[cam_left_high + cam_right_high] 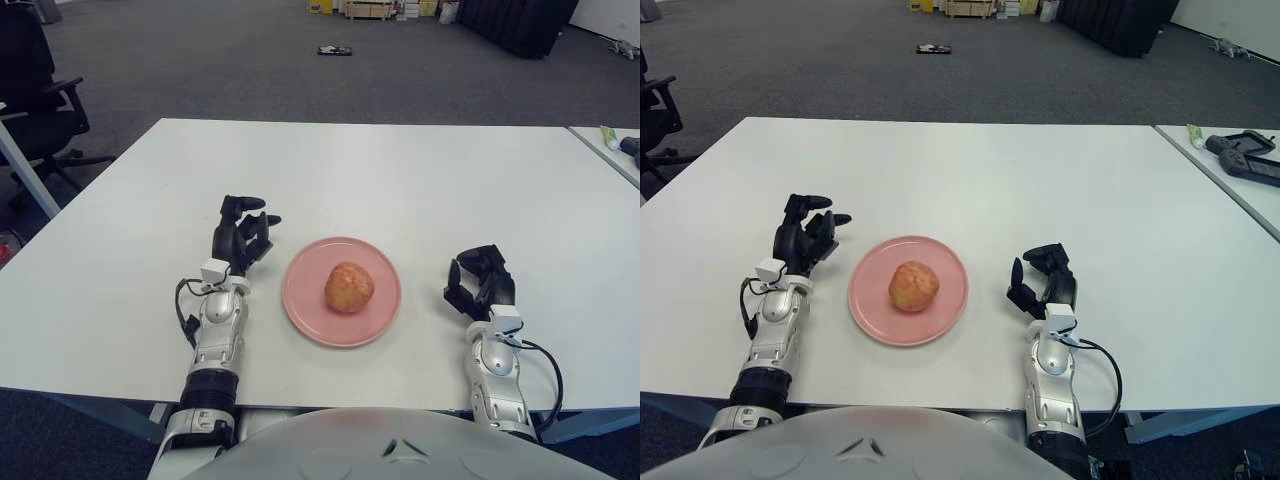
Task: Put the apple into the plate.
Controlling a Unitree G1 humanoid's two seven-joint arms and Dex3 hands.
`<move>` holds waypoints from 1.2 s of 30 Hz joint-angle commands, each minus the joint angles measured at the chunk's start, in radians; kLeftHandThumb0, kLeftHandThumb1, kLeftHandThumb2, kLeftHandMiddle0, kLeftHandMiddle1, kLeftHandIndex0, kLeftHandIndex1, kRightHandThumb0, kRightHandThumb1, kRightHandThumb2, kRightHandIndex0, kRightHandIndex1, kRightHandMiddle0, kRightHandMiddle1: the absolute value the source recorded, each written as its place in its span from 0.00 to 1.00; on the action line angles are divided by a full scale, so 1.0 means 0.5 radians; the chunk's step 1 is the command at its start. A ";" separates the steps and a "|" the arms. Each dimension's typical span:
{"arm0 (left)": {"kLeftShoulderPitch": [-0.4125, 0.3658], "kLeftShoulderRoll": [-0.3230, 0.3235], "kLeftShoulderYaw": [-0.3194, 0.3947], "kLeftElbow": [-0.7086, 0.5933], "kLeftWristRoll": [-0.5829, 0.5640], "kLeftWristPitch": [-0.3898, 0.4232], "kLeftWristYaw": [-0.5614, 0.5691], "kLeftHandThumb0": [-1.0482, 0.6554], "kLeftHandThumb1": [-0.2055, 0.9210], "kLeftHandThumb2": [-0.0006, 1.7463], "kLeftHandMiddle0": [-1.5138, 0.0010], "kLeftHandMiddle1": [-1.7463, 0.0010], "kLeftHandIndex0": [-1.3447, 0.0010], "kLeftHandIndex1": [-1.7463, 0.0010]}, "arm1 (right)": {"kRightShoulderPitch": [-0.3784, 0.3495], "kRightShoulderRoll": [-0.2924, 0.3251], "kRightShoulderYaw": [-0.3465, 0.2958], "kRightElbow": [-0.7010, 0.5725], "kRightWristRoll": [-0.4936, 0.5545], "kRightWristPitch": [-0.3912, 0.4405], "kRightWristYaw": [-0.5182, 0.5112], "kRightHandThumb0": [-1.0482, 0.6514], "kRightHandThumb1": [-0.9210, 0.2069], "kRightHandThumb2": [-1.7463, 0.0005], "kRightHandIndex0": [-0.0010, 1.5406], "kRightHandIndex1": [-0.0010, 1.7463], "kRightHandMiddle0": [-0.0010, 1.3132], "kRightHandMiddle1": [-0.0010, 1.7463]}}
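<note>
The left hand (243, 236) hovers above the white counter (400, 175) at about nine o'clock from the pink plate (303, 303), its fingers loosely spread and holding nothing, while the right hand (480, 283) lies parked at three o'clock with fingers curled, also empty. The apple (349, 287) sits in the middle of the plate, so the job looks done to me. The apple's underside is hidden, and both forearms are cut off below.
</note>
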 commanded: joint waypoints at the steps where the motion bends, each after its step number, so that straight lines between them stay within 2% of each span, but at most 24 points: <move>1: 0.031 -0.010 0.011 -0.017 0.008 0.015 0.019 0.40 0.85 0.44 0.52 0.36 0.78 0.00 | -0.019 0.001 0.002 -0.025 0.010 0.034 0.006 0.38 0.31 0.43 0.40 0.83 0.32 1.00; 10: 0.105 -0.032 0.030 -0.023 -0.031 -0.006 -0.003 0.39 0.80 0.48 0.52 0.30 0.76 0.00 | -0.013 -0.009 0.008 -0.046 -0.007 0.077 0.013 0.38 0.28 0.45 0.39 0.84 0.30 1.00; 17: 0.165 -0.027 0.043 -0.039 -0.064 0.025 -0.042 0.39 0.77 0.51 0.57 0.19 0.74 0.00 | -0.017 -0.005 0.007 -0.050 0.011 0.079 0.025 0.38 0.29 0.45 0.39 0.84 0.30 1.00; 29: 0.214 -0.024 0.045 -0.033 -0.046 0.009 -0.033 0.39 0.76 0.52 0.61 0.04 0.73 0.00 | -0.016 -0.020 0.018 -0.075 0.002 0.133 0.054 0.38 0.32 0.42 0.41 0.85 0.32 1.00; 36: 0.237 -0.020 0.046 -0.055 -0.009 0.028 0.003 0.39 0.76 0.52 0.62 0.00 0.73 0.00 | -0.014 -0.033 0.034 -0.075 0.001 0.133 0.085 0.38 0.33 0.41 0.41 0.85 0.33 1.00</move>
